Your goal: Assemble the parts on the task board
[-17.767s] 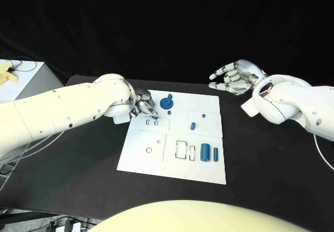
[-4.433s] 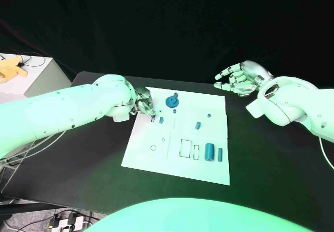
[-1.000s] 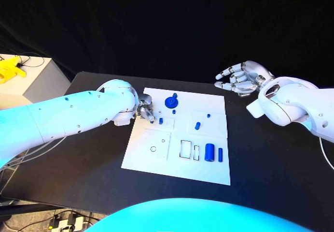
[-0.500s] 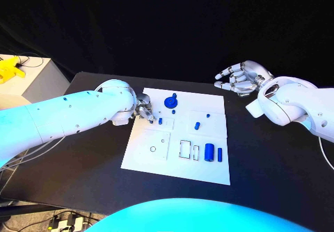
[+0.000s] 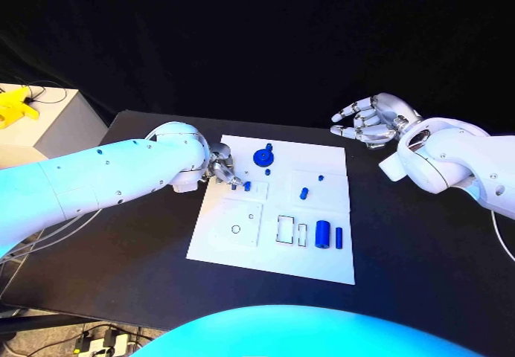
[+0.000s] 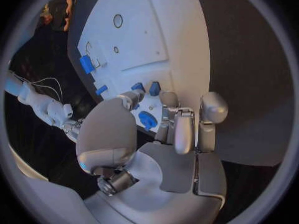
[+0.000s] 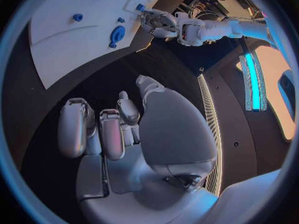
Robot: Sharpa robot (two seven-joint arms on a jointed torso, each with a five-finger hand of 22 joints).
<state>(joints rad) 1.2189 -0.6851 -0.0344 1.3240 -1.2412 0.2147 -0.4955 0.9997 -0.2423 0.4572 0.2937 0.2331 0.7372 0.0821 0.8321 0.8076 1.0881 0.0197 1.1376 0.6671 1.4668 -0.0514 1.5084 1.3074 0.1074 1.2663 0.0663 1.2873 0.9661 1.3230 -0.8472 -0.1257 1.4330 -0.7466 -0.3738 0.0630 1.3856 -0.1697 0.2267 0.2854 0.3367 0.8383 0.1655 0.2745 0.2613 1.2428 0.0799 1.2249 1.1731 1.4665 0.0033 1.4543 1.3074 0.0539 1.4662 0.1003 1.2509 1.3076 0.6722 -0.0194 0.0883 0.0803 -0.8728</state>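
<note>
The robot's left hand [image 5: 222, 169] bends over the far left corner of the white task board [image 5: 247, 245] on the black table [image 5: 418, 245], its fingertips [image 6: 134, 98] above a small blue part [image 5: 245, 186], gripping nothing. The right hand [image 5: 368, 123] hovers beyond the board's far right corner, fingers loosely curled, holding nothing. A blue disc [image 5: 262, 157] stands nearby.

Yellow object [image 5: 13, 104] on white cabinet [image 5: 48, 126].
</note>
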